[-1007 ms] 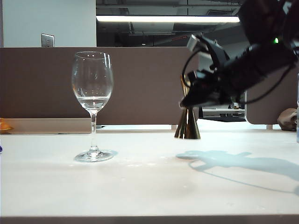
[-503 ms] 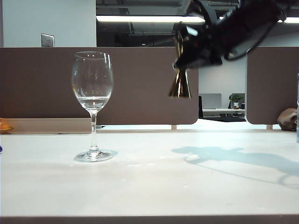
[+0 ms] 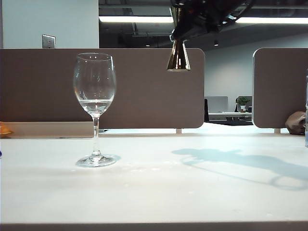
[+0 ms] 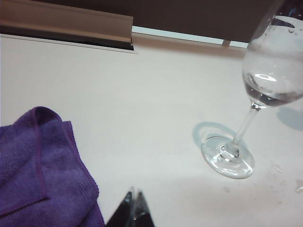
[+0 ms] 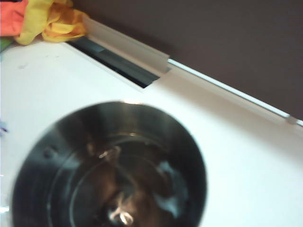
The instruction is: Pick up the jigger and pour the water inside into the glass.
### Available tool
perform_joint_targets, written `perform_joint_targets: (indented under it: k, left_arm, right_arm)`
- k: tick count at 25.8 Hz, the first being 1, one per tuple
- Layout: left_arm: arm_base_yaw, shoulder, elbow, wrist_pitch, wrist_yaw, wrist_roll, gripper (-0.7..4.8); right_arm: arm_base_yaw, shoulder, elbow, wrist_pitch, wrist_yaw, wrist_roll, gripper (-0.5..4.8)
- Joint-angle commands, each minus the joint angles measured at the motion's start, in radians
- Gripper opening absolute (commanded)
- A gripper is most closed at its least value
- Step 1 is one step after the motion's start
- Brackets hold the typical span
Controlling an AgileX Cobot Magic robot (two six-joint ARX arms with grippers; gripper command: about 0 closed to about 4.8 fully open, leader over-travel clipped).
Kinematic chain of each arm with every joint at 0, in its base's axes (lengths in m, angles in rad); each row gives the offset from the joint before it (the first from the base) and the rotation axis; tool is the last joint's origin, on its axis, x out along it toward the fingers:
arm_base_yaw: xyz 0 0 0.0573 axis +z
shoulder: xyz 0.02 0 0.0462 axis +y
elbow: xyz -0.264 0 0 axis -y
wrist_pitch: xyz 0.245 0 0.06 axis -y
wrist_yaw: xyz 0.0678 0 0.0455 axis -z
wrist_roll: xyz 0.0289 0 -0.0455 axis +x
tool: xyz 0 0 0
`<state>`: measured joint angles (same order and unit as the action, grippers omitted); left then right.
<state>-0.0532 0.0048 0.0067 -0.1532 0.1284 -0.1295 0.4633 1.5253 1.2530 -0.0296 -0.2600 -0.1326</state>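
The left gripper (image 4: 135, 210) sat low over the table (image 3: 154, 192), its tips together with nothing between them. A purple cloth (image 4: 42, 170) lay just beside it, and the glass (image 3: 95, 108) stood a little way ahead, upright on its foot with some water (image 3: 95, 105) already in the bowl, presumably placed clear so a pour could reach it from above.

The right gripper (image 3: 185, 21) hung high, well above rim height and off to the right of the glass, clamped on the narrow waist of the jigger (image 3: 178, 57). The jigger stood upright, probably to keep its water (image 5: 142, 189) from spilling in transit; the liquid glinted inside.

The table was pale and bare around the glass. Brown partitions (image 3: 144, 86) closed it off behind, with ceiling strip lights (image 3: 134, 19) beyond. An orange-yellow cloth (image 5: 42, 21) lay at the far edge.
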Motion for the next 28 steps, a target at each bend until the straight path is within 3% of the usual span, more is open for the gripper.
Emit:
perform_joint_targets:
  k: [1, 18, 28]
  left_arm:
    - [0.001, 0.001, 0.001, 0.012, -0.001, 0.002, -0.05]
    - [0.002, 0.001, 0.001, 0.012, 0.003, 0.002, -0.05]
    - [0.002, 0.001, 0.001, 0.012, 0.003, 0.002, -0.05]
  right_arm:
    - [0.020, 0.019, 0.033, -0.016, 0.006, -0.004, -0.06]
    - [0.160, 0.122, 0.125, -0.116, 0.087, -0.101, -0.06]
    - [0.210, 0.122, 0.137, -0.106, 0.187, -0.148, -0.06]
